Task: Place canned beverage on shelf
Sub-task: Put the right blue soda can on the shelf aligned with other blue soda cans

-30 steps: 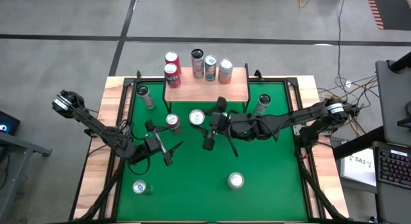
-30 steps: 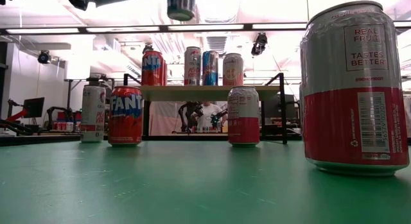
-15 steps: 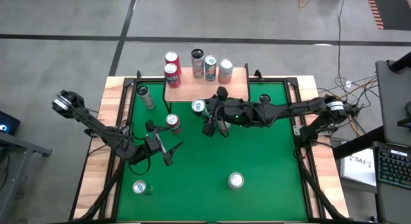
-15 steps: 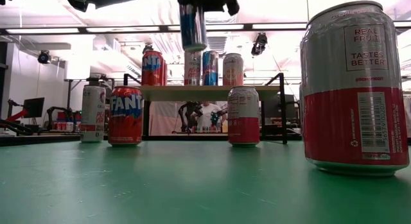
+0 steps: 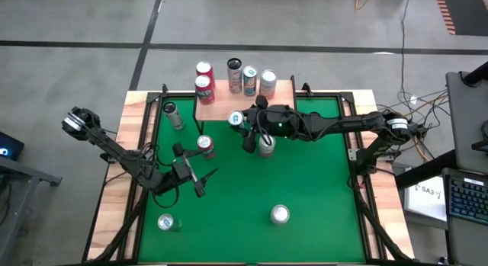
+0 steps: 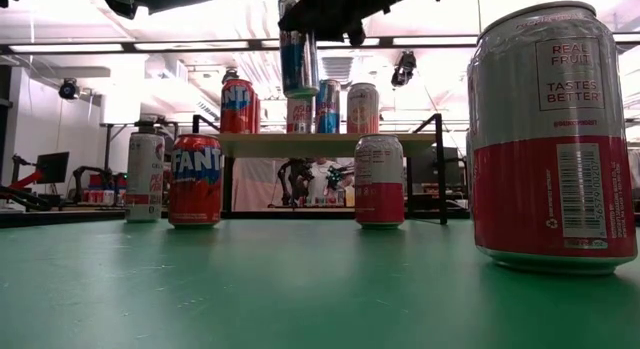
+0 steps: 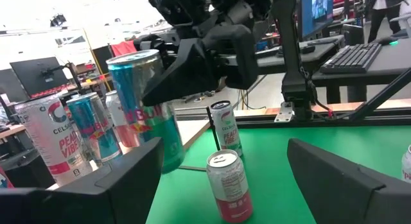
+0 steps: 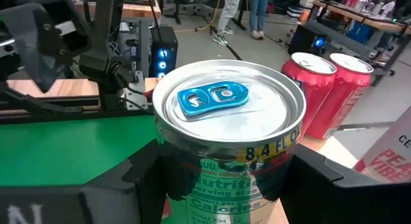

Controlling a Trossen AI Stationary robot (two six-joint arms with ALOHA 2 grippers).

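Observation:
My right gripper (image 5: 244, 126) is shut on a tall blue and silver can (image 6: 298, 51), held in the air at the near edge of the shelf (image 5: 217, 106). The can's top shows in the right wrist view (image 8: 228, 102). The shelf, a light wood top on black legs, carries several upright cans (image 5: 249, 74) along its far side. My left gripper (image 5: 200, 177) is open and empty over the green table's left half (image 7: 218, 192). My right gripper pinches the can's side wall just below its rim (image 8: 192, 166) between its two fingers (image 7: 192, 60), which lie across the can. It comes nearly level from the table's right side. The can hangs about upright, lifted clear above the shelf top's height.
On the green table stand a red Fanta can (image 5: 205, 143), a red and white can (image 5: 264, 147) under my right arm, a tall can (image 5: 170, 110) at the far left, and two cans near the front (image 5: 166, 221) (image 5: 280, 213). Black frame posts flank the shelf.
My right gripper has carried the can toward the table's far edge, from over the green table's middle to the shelf's near edge. The can has stayed about upright and clear of the table. My left arm has kept still.

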